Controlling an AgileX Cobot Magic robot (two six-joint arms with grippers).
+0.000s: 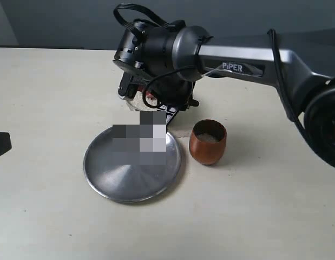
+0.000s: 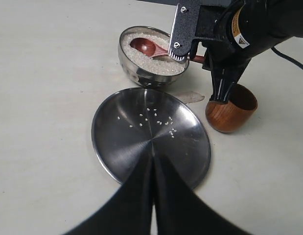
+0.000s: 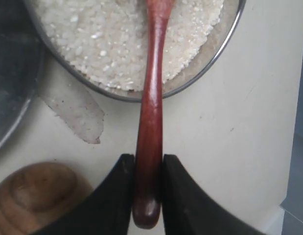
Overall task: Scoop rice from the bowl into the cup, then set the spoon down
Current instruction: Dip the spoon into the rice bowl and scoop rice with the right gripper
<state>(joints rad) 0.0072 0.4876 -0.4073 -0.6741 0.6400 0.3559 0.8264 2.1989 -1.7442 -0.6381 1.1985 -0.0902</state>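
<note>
the slim handle of the dark reddish-brown wooden spoon [image 3: 151, 98] is clamped between the black fingers of the right gripper [image 3: 148, 164], which is closed tight near the rounded handle end. the oval scoop is laid on the small white grains of rice [image 2: 158, 62], heaped pale and granular in the small round shiny steel bowl [image 2: 126, 58]. just beside the bowl a wide flat steel plate [image 2: 122, 142] is seen, mirror-like, with a few stray grains [image 2: 151, 117] scattered on it. the small rounded reddish-brown wooden cup [image 1: 208, 149] is stood near the plate's rim, with some rice visible inside. the left gripper [image 2: 152, 164] is held up off to the side of the plate, its fingers pressed together on nothing. in the exterior view the bowl is hidden behind the right arm [image 1: 237, 59], and part of the plate is lost under a blurred patch [image 1: 145, 135].
</note>
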